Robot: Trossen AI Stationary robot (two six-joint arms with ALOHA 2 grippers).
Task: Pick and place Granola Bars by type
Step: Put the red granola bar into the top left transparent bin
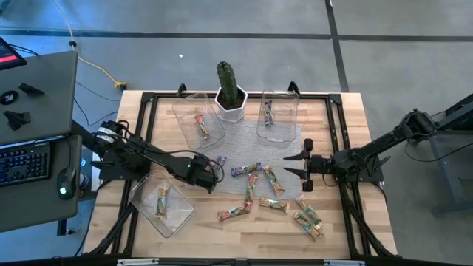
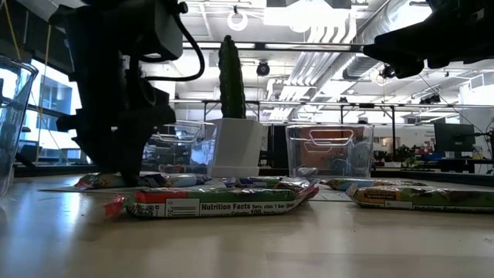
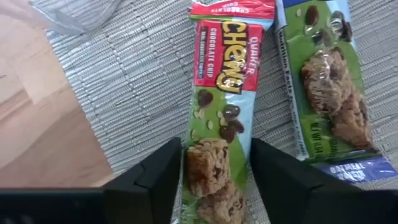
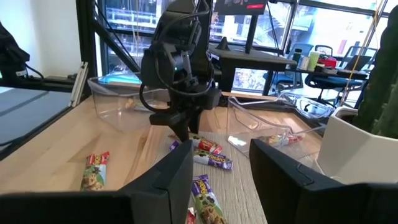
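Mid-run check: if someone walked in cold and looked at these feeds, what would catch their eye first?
Probably the left hand down on the woven mat, fingers straddling a red chocolate chip granola bar. Next, the loose granola bars scattered across the table's front, and the tall cactus in its white pot between two clear tubs at the back.

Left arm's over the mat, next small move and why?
Probably close the left pincer. Its fingers sit open on either side of the Chocolate Chip bar on the woven mat, not yet gripping it. The right pincer waits open.
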